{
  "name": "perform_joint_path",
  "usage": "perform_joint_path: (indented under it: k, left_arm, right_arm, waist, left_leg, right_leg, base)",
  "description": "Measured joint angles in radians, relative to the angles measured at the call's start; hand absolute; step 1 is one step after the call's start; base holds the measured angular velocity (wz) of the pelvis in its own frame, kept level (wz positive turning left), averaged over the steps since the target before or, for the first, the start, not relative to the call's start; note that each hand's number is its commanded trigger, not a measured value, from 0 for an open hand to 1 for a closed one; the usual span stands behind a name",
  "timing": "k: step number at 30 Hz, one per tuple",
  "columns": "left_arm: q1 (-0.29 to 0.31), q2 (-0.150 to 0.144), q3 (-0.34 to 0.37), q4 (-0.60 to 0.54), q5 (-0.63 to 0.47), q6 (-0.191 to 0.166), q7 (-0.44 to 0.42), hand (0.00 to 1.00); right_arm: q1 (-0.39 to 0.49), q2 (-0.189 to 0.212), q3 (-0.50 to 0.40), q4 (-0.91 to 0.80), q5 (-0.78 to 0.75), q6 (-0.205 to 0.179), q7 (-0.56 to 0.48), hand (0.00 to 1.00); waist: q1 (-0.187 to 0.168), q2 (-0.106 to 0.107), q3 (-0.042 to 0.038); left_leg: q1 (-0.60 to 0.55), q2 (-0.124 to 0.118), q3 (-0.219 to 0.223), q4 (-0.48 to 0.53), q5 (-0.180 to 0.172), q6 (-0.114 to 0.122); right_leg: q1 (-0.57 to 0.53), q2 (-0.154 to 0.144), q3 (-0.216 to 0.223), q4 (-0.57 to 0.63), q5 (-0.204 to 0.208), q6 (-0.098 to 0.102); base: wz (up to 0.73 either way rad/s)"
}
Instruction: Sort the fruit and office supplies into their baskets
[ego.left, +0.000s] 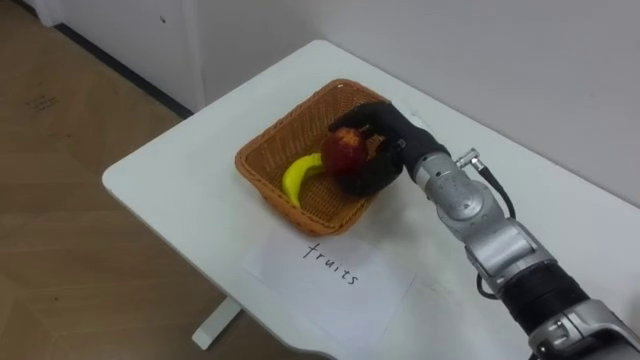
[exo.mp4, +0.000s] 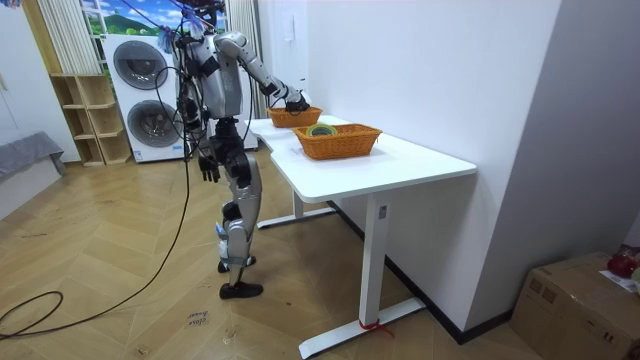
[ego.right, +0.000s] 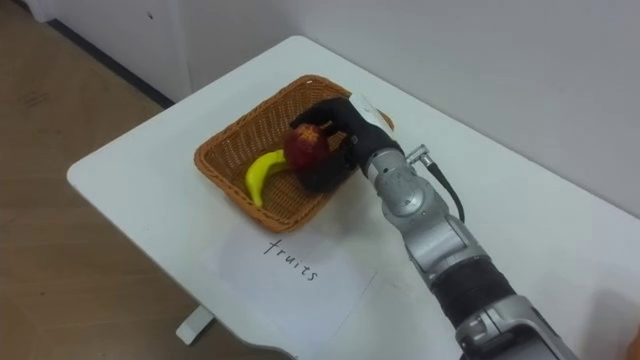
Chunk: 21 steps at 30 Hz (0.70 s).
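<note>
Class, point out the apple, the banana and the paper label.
apple (ego.left: 343, 153): left eye view, its red front.
banana (ego.left: 298, 178): left eye view, middle of its curve.
paper label (ego.left: 335, 296): left eye view, blank part below the writing.

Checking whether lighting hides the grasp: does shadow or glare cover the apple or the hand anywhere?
Left eye view: even light, no glare; the red apple stands out against the dark right hand curled round it, soft shade only inside the basket. Right eye view: the same. Room view: apple too small to tell; left hand hangs at the robot's side.
</note>
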<state>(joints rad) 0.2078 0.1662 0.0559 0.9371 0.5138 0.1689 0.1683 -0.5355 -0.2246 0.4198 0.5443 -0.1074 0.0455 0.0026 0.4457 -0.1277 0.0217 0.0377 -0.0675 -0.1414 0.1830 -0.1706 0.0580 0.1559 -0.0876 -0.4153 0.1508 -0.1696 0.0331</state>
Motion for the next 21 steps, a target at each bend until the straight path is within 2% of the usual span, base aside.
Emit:
perform_joint_path:
  k: [1, 2, 3, 4, 8, 12, 21]
  left_arm:
    - [0.0, 0.0, 0.0, 0.002, 0.0, 0.0, -0.001, 0.0]
    - [0.0, 0.0, 0.0, 0.003, 0.0, 0.0, -0.002, 0.0]
    - [0.001, 0.0, 0.0, 0.004, 0.0, 0.0, -0.003, 0.0]
    - [0.001, -0.001, 0.0, 0.004, 0.0, 0.0, -0.003, 0.0]
    - [0.0, -0.001, -0.001, 0.004, 0.0, 0.001, -0.003, 0.0]
    - [0.0, -0.001, -0.002, 0.004, 0.0, 0.003, -0.004, 0.0]
    - [0.002, -0.001, -0.002, 0.004, 0.0, 0.005, -0.004, 0.0]
  right_arm:
    - [0.0, 0.002, 0.0, 0.0, -0.003, 0.0, 0.0, 0.61]
    - [0.0, 0.004, 0.0, 0.0, -0.009, 0.0, 0.0, 0.4]
    - [-0.001, 0.008, 0.0, -0.001, -0.019, 0.0, -0.001, 0.09]
    - [-0.002, 0.008, 0.0, -0.001, -0.022, 0.0, -0.001, 0.0]
    - [-0.003, 0.013, 0.0, -0.001, -0.03, 0.0, -0.002, 0.0]
    - [-0.003, 0.037, 0.001, 0.001, -0.042, 0.0, -0.002, 0.0]
    - [-0.003, 0.038, 0.001, 0.001, -0.051, 0.0, -0.002, 0.0]
  waist:
    - [0.0, 0.001, 0.0003]
    - [0.0, 0.001, 0.0005]
    - [-0.001, 0.001, 0.0007]
    - [-0.001, 0.001, 0.0008]
    - [-0.001, 0.002, 0.0012]
    - [-0.002, 0.004, 0.0028]
    - [-0.002, 0.004, 0.0025]
  left_leg:
    - [0.0, 0.0, 0.0, 0.0, 0.0, 0.0]
    - [0.0, 0.0, 0.0, 0.0, 0.0, 0.0]
    - [0.0, 0.0, 0.0, 0.0, 0.0, 0.0]
    - [0.0, 0.0, 0.0, 0.0, 0.0, 0.0]
    - [0.0, 0.0, 0.0, 0.0, 0.0, 0.0]
    - [0.0, 0.0, 0.0, 0.0, 0.0, 0.0]
    - [-0.001, 0.0, -0.001, 0.001, 0.0, 0.0]
  right_leg:
    - [0.0, 0.0, 0.0, 0.0, 0.0, 0.0]
    - [0.0, 0.0, 0.0, 0.0, 0.0, 0.0]
    - [0.0, 0.0, 0.0, 0.0, 0.0, 0.0]
    - [0.0, 0.0, 0.0, 0.0, 0.0, 0.0]
    - [0.0, 0.0, 0.0, 0.0, 0.0, 0.0]
    - [-0.001, 0.0, 0.0, 0.0, 0.0, 0.0]
    - [-0.001, 0.0, 0.0, 0.0, 0.0, 0.0]
  base:
    - [0.0]
    - [0.0]
    - [0.0]
    - [0.0]
    - [0.0]
    - [0.0]
    - [0.0]
